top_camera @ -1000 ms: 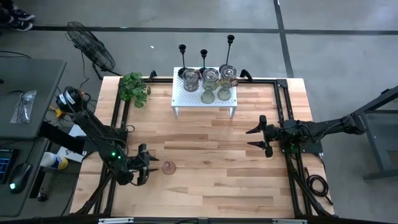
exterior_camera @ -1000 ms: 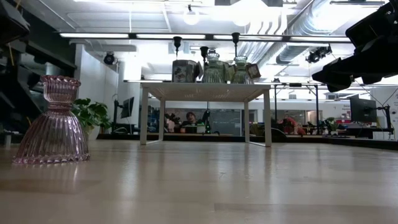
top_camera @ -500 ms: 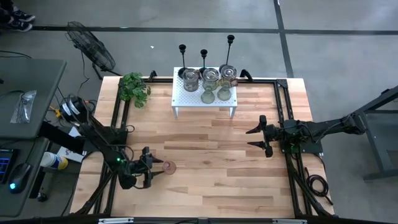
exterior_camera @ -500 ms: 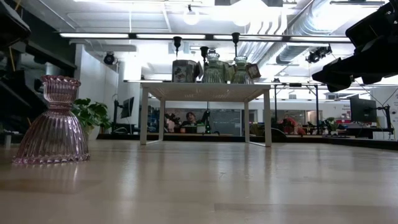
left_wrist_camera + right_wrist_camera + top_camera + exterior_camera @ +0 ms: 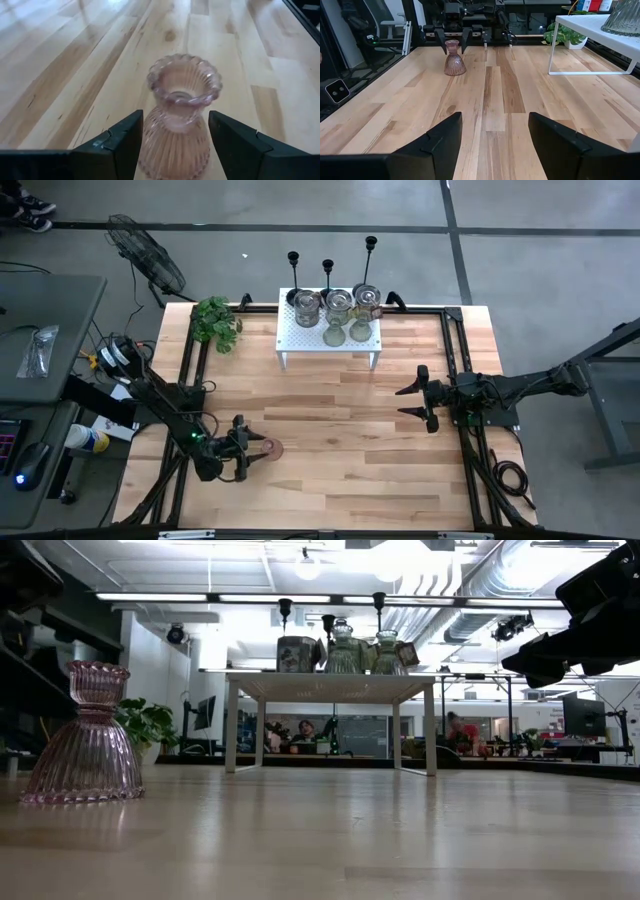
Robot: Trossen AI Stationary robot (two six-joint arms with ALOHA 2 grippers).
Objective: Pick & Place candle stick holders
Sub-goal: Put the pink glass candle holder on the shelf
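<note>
Pink ribbed glass candle holder (image 5: 180, 120), squat with a flared rim, is standing upright on the pale wooden surface (image 5: 340, 470), toward the left front area and well apart from the white perforated metal shelf (image 5: 330, 340). The left claw (image 5: 250, 454) is sitting at the holder with its two dark fingers (image 5: 117, 145) spread, one on each side of the ribbed body; the wrist view is showing narrow gaps, so no grip is in place. The holder is resting on its own base.

The right claw (image 5: 408, 402) is waiting open above the right half of the surface, holding nothing.

Three tall thin black candlesticks (image 5: 327, 272) and the other glass holders (image 5: 338, 305) are standing grouped on the shelf.

Judgement: the step in hand is an approach at the pink holder, not a release. The next move is calling for a centred closure on the waist below the rim, then a vertical lift.
</note>
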